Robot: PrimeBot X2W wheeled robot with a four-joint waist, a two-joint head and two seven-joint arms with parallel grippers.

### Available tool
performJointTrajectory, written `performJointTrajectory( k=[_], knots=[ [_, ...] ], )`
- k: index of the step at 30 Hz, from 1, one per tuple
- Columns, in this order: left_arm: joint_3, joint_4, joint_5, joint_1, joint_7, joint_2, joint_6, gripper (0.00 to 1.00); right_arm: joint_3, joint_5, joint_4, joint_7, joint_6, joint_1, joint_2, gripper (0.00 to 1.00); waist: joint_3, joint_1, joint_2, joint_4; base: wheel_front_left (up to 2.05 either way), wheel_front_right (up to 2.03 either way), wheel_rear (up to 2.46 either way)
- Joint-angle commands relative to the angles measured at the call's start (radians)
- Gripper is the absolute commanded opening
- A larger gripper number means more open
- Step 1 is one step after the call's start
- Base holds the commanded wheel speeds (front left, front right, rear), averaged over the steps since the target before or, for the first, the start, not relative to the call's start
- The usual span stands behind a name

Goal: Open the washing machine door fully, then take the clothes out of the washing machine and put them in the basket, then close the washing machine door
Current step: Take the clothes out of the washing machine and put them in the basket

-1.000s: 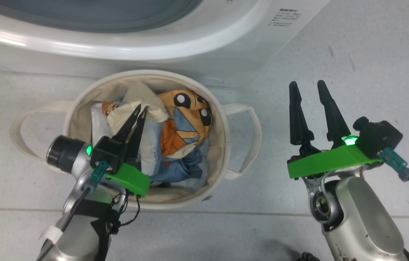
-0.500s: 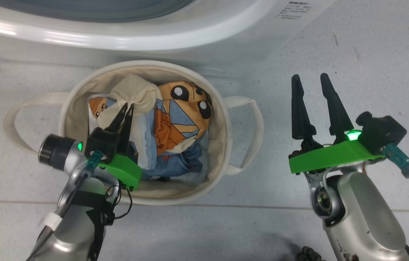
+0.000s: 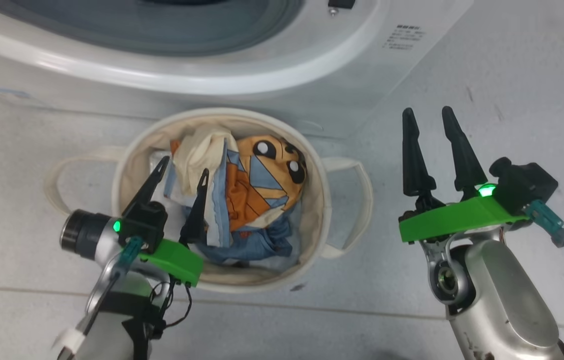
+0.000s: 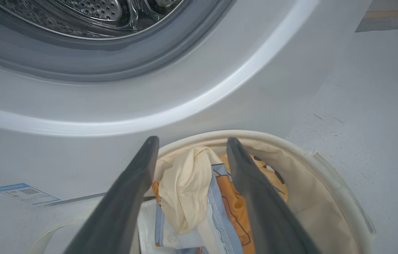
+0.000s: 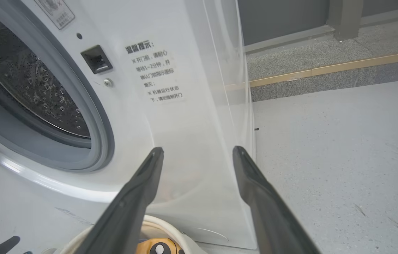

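Head view: the washing machine [image 3: 262, 75] is seen at the top, its drum opening uncovered; the basket [image 3: 314, 215] is placed on the floor [image 3: 512, 100] just in front of it; the clothes [image 3: 257, 185] are piled inside the basket; the left gripper [image 3: 185, 165] is held over the pile, its 2 fingers spread, nothing pinched; the right gripper [image 3: 426, 110] is held beside the basket, also spread and empty.

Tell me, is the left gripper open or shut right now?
Open: the left gripper has its two fingers well apart above the clothes in the basket.
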Motion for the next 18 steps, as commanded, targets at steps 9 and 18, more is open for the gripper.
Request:
performJointTrajectory(
  k=[9,18],
  knots=[
    [0.111,-0.345,-0.047,0.140,-0.005,-0.016,-0.003,1.00,-0.014,-0.001,-0.030,-0.012,0.000,0.065,0.006,1.00,-0.155,0.0000,-0.0001,0.049,0.00,0.00,0.00],
    [0.170,-0.494,-0.048,0.281,-0.005,-0.052,-0.008,1.00,-0.017,0.009,-0.038,-0.012,0.000,0.135,0.006,1.00,-0.266,0.0000,-0.0001,0.070,0.00,0.00,0.00]
  ],
)
